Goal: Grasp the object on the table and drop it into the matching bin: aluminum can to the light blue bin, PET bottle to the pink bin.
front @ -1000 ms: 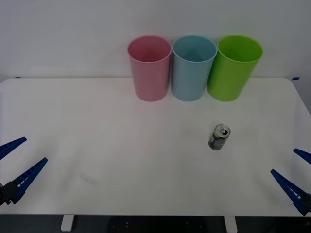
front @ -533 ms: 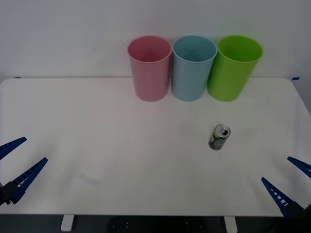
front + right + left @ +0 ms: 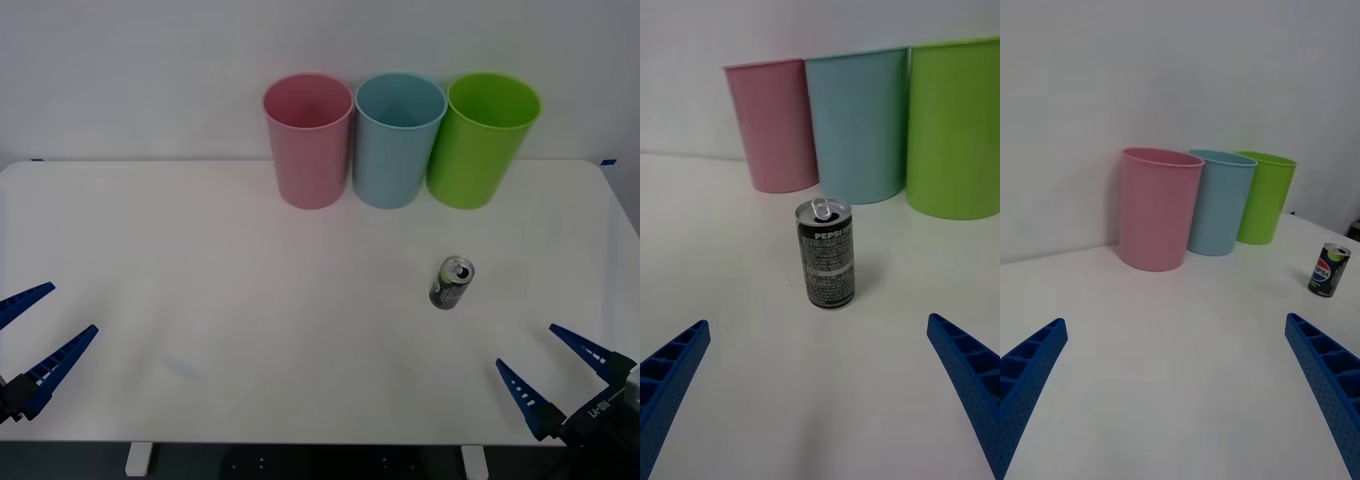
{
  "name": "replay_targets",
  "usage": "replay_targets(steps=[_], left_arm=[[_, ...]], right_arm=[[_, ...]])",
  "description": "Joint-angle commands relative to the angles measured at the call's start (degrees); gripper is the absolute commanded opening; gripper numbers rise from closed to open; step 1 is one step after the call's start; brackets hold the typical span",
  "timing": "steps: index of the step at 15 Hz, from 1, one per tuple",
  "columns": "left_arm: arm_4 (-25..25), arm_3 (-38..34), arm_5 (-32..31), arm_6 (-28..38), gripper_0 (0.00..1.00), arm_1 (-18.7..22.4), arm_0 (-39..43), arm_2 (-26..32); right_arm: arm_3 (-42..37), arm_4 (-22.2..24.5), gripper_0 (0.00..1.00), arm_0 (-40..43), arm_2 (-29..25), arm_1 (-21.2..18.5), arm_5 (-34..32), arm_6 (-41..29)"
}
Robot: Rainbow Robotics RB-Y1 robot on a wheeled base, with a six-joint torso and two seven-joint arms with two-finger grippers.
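A small dark aluminum can (image 3: pixel 451 283) (image 3: pixel 826 253) (image 3: pixel 1328 270) with a silver top stands upright on the white table (image 3: pixel 250 300), right of centre. Behind it, at the table's back edge, stand the pink bin (image 3: pixel 308 140) (image 3: pixel 773 125) (image 3: pixel 1156 208) and the light blue bin (image 3: pixel 398 140) (image 3: pixel 857 124) (image 3: pixel 1219 201) side by side. My right gripper (image 3: pixel 550 377) (image 3: pixel 820 390) is open near the front right edge, a short way in front of the can and pointing at it. At the front left edge my left gripper (image 3: pixel 32 337) (image 3: pixel 1176 390) waits open, far from the can.
A lime green bin (image 3: pixel 482 138) (image 3: pixel 955 127) (image 3: pixel 1262 196) stands right of the light blue one, all three bins close together against the white wall. Wide bare tabletop lies between the grippers and the bins.
My right gripper has moved left and down along the front edge, toward the can. The left arm, the can and the bins have stayed put.
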Motion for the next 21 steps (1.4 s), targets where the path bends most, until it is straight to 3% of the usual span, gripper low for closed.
replay_targets(steps=[1, 6, 16, 21], left_arm=[[0.0, 0.0, 0.0, 0.0, 1.0, 0.0, 0.0, 0.0], [0.0, 0.0, 0.0, 0.0, 1.0, 0.0, 0.0, 0.0], [0.0, 0.0, 0.0, 0.0, 1.0, 0.0, 0.0, 0.0], [0.0, 0.0, 0.0, 0.0, 1.0, 0.0, 0.0, 0.0]], right_arm=[[4.37, -1.45, 1.0, -3.27, 1.99, 0.09, 1.08, 3.67], [8.41, -1.01, 1.0, -8.01, 4.01, 1.14, 3.02, 5.25], [8.59, 0.66, 1.0, -14.6, 12.28, 3.6, 18.92, 7.01], [14.65, 3.3, 1.0, -20.93, 12.63, 6.07, 19.89, 7.01]])
